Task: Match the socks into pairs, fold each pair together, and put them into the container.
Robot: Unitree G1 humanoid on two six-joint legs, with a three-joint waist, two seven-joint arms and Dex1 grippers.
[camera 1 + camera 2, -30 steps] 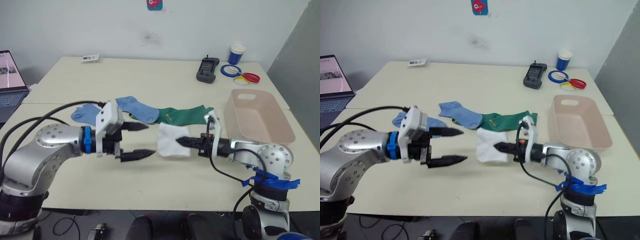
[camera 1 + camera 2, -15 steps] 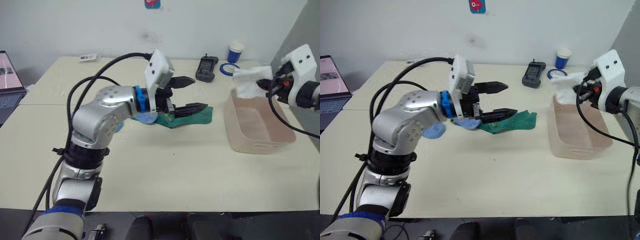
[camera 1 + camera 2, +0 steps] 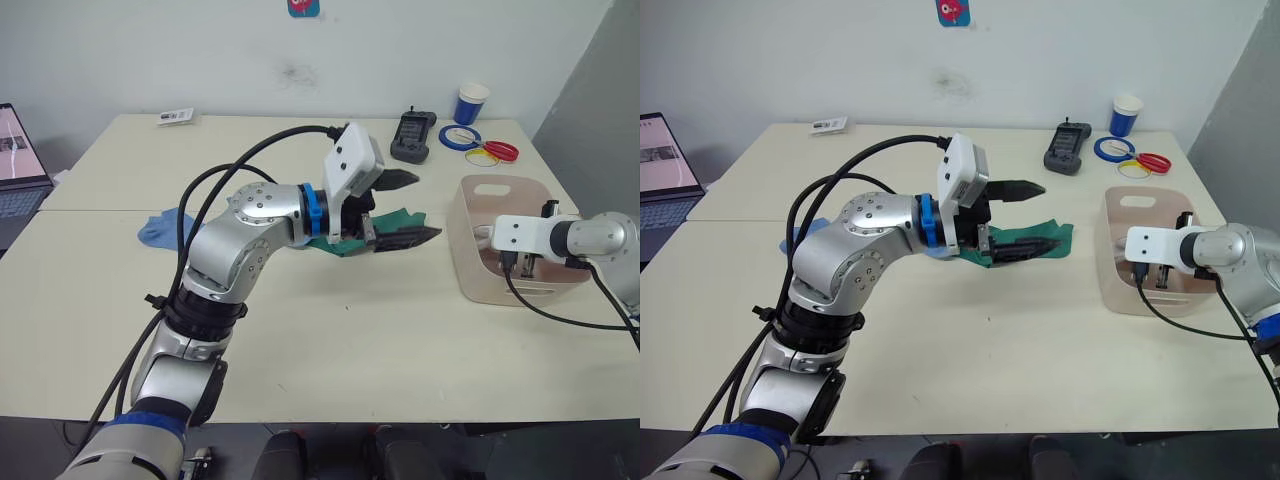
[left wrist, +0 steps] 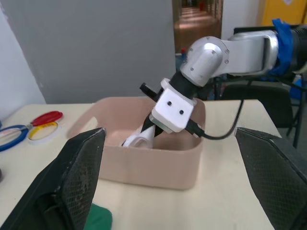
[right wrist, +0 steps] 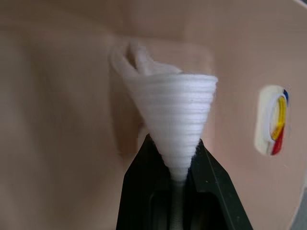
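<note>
Right gripper (image 5: 175,158) has dropped down into the pink tub (image 3: 470,280) now, fingers pinched on the white sock pair (image 5: 168,110). Left gripper (image 3: 405,208) hangs spread wide over the green socks (image 3: 1035,244), light blue sock (image 3: 160,228) off behind it.

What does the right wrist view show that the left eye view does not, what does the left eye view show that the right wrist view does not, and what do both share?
Right wrist view alone: the white socks pinched between the right gripper's fingertips, hanging inside the tub.

Left eye view alone: the left gripper, open above the dark green socks, a light blue sock, the blue paper cup, a black handset and the table.

Both: the pale pink container and the tape rings beyond it.
</note>
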